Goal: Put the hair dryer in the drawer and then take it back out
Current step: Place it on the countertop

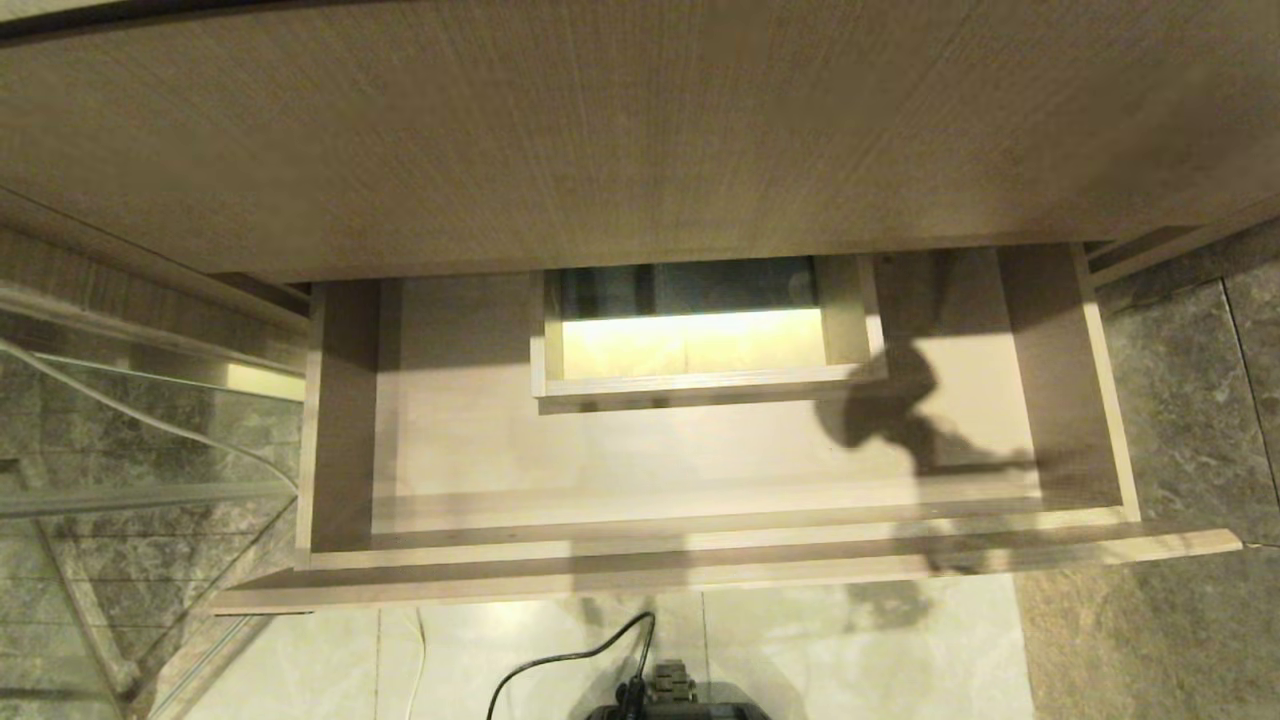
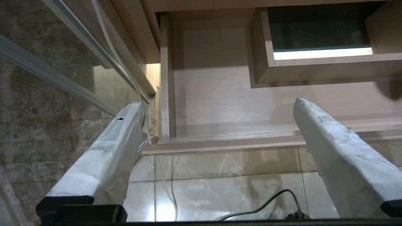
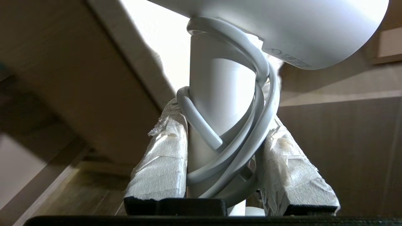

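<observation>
While the white plastic hair dryer [image 3: 226, 103] sits clenched by its round handle in your right hand [image 3: 224, 125], with its grey cord [image 3: 251, 125] wound in loose loops round that handle, the cord is your first worry: a loop could slip under a taped finger [image 3: 163, 163] and let the handle twist or slide. The head view shows neither dryer nor right hand, only a dryer-shaped shadow on the floor of the wide, shallow, light beige wood-grain drawer [image 1: 700, 450], so the dryer probably hangs above the drawer's right part, though I cannot fix its height. The drawer stands pulled out and bare inside. Watch the boxed rectangular cut-out [image 1: 700, 385] mid-back and the right side wall; the dryer's wide head could knock either. Your left hand [image 2: 220, 103] hangs released, fingers spread, over the drawer's front left corner.
</observation>
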Robot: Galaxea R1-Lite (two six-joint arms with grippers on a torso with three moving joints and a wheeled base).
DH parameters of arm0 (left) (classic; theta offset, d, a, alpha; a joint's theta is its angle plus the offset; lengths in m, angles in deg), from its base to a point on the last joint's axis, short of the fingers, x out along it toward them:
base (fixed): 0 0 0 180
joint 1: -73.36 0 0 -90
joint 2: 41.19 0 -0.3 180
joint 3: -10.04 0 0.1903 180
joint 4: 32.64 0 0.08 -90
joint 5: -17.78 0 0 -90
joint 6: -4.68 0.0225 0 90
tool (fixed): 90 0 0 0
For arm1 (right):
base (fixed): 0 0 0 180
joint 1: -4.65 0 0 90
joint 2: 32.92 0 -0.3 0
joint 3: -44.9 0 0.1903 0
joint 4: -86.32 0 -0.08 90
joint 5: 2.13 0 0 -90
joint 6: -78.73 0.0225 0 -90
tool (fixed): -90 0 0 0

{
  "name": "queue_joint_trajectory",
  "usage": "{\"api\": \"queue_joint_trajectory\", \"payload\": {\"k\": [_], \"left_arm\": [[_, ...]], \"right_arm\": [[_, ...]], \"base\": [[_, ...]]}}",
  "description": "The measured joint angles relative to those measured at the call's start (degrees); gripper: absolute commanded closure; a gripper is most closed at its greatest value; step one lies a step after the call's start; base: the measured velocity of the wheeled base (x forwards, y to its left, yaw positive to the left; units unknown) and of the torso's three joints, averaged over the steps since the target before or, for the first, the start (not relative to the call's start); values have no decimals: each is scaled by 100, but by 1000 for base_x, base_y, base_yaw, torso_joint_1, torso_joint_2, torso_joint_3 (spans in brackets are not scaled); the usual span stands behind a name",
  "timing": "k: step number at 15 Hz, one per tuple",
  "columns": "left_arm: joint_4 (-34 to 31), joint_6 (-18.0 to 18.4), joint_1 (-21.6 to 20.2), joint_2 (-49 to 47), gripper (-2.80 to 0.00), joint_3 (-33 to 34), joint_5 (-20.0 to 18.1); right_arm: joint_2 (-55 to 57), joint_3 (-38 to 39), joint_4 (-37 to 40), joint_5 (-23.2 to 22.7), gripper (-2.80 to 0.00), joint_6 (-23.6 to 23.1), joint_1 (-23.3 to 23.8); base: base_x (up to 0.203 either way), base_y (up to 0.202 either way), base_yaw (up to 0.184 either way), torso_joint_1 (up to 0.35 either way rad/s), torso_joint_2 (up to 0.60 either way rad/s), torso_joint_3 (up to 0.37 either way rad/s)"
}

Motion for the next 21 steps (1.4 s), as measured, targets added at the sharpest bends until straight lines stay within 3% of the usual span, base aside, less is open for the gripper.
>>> {"api": "queue_joint_trajectory", "payload": {"k": [4, 13, 16, 21], "left_arm": [[2, -1, 0, 0, -280, 0, 1], [0, 2, 0, 0, -280, 0, 0], [2, 0, 0, 0, -280, 0, 0], [-2, -2, 0, 0, -280, 0, 0]], "right_arm": [[627, -673, -567, -11, 0, 193, 140], [1883, -2072, -940, -46, 0, 693, 298], [2309, -2377, -1381, -39, 0, 722, 352], [2966, -2941, -1445, -52, 0, 708, 425]], "base": [[0, 0, 0, 0, 0, 0], [0, 0, 0, 0, 0, 0], [0, 0, 0, 0, 0, 0], [0, 0, 0, 0, 0, 0]]}}
